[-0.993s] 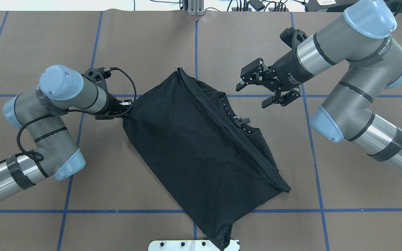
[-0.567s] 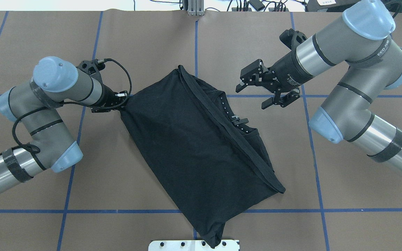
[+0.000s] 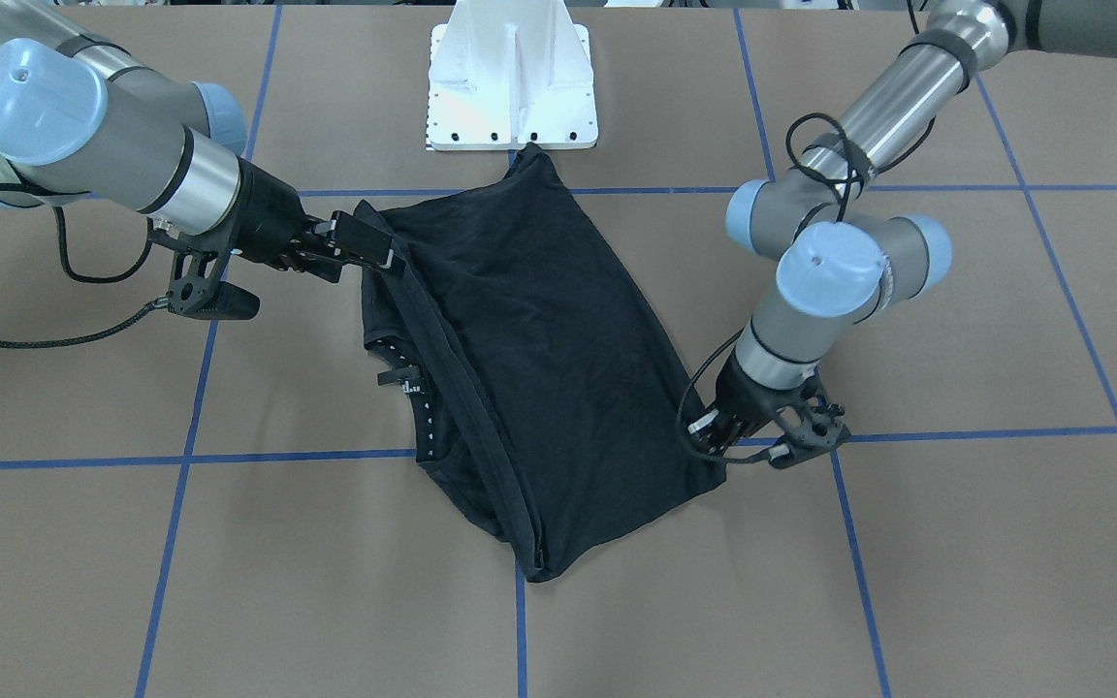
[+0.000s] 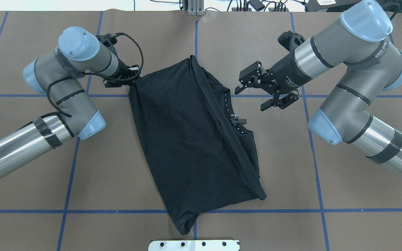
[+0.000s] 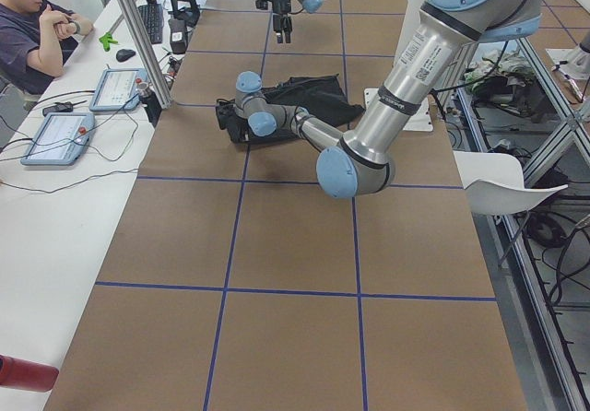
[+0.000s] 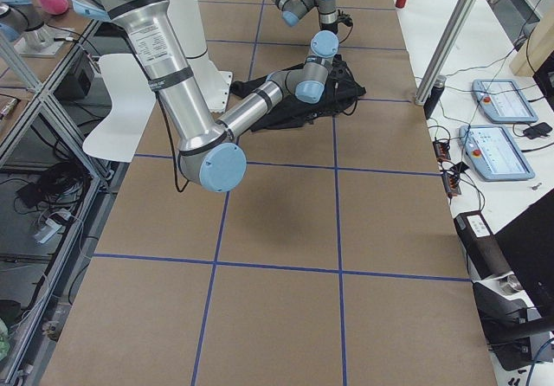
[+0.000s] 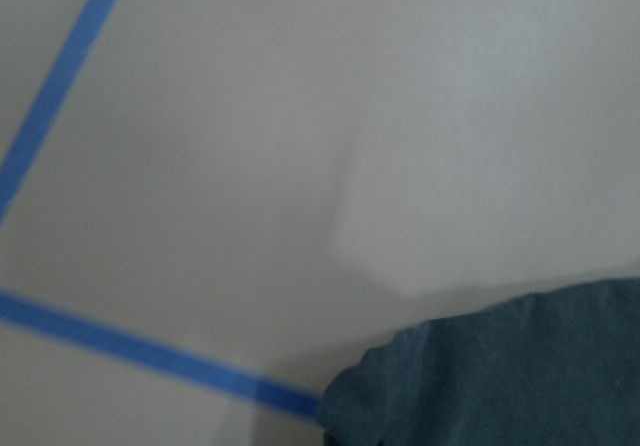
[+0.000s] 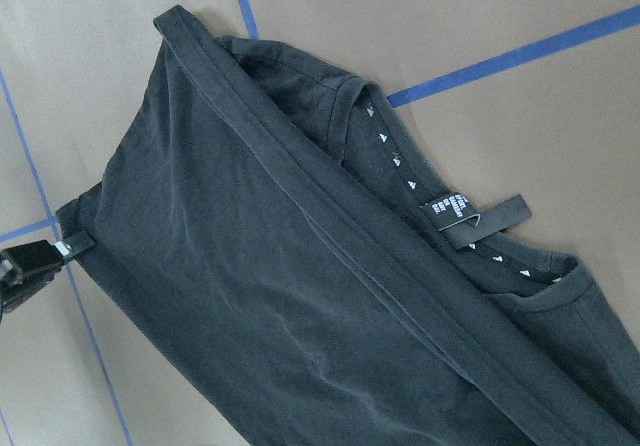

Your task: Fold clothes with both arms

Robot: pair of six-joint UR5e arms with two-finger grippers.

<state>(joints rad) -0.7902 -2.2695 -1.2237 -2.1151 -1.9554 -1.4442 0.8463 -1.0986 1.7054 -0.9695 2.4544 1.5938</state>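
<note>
Black cotton folded lengthwise into a long slanted band, the T-shirt (image 4: 187,146) lies flat on the brown paper tabletop (image 4: 291,226) in the overhead view. Its narrow end lies just short of the white pedestal (image 4: 194,245) and its broad end well beyond it. A doubled hem runs down one long edge, with the neck opening and its label (image 4: 234,118) beside it. At the shirt's left corner in the overhead view, the left tool (image 4: 133,79) is pressed together on the cloth. The right tool (image 4: 251,98) hangs off the collar side with fingers spread, apart from the shirt. Bare paper crossed by blue tape lines (image 4: 82,211) surrounds the shirt. The front-facing view shows the same lie, with the narrow end at the pedestal's base. The left wrist view is blurred, showing only a dark cloth edge and tape. The right wrist view looks down on the collar, the label and the pinched corner.
</note>
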